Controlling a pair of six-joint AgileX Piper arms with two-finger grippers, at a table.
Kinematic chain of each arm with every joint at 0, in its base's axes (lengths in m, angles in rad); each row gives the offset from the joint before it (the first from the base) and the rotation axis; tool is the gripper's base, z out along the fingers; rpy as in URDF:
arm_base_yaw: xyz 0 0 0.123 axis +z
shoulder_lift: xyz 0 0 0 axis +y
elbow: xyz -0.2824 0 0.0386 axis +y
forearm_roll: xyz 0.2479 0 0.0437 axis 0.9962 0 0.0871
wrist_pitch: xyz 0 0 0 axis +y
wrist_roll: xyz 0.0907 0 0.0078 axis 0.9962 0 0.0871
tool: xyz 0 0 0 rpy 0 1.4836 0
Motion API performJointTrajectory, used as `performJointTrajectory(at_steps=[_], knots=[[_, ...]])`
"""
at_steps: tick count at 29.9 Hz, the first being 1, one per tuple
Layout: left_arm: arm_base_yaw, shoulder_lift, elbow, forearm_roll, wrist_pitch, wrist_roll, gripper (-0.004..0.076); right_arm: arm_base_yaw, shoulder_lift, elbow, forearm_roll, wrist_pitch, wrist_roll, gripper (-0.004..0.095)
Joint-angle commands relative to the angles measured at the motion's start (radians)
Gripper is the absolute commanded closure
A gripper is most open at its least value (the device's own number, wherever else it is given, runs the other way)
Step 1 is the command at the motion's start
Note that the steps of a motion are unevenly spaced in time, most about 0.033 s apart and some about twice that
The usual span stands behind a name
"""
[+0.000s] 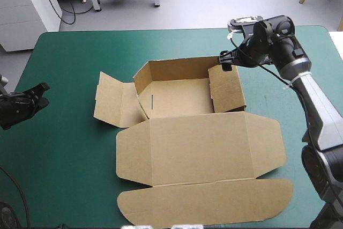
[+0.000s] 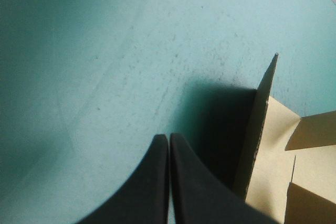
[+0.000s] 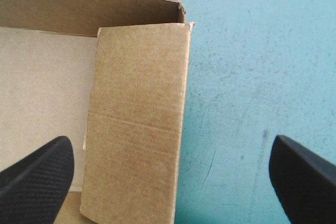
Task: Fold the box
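Fingers (image 3: pixel 37 179) of the right gripper (image 3: pixel 170 142) are held apart over the right wall of the box (image 1: pixel 177 97); the left gripper (image 2: pixel 169 145), closed, is parked at the table (image 1: pixel 69 175) left edge.

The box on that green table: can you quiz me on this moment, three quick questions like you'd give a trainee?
1. True or false: the left pincer is gripping the box.
2. Which part of the box lies under the right pincer? A: the raised right wall. B: the flat lid. C: the left flap.
3. Fill in: the right pincer's fingers stand ___.
Key: 1 false; it is shut over the teal-green cover, off the box. 2 A. 3 open.
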Motion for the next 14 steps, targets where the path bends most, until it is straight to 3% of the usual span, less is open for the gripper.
performJointTrajectory(at_steps=[1, 14], knots=[[0.002, -0.03, -0.022, -0.046, -0.034, -0.007, 0.0734, -0.009, -0.099, -0.035, -0.012, -0.02, -0.013, -0.0006], [0.002, -0.03, -0.022, -0.027, -0.037, -0.007, 0.0734, -0.009, -0.178, 0.015, -0.005, -0.02, -0.027, -0.0006]])
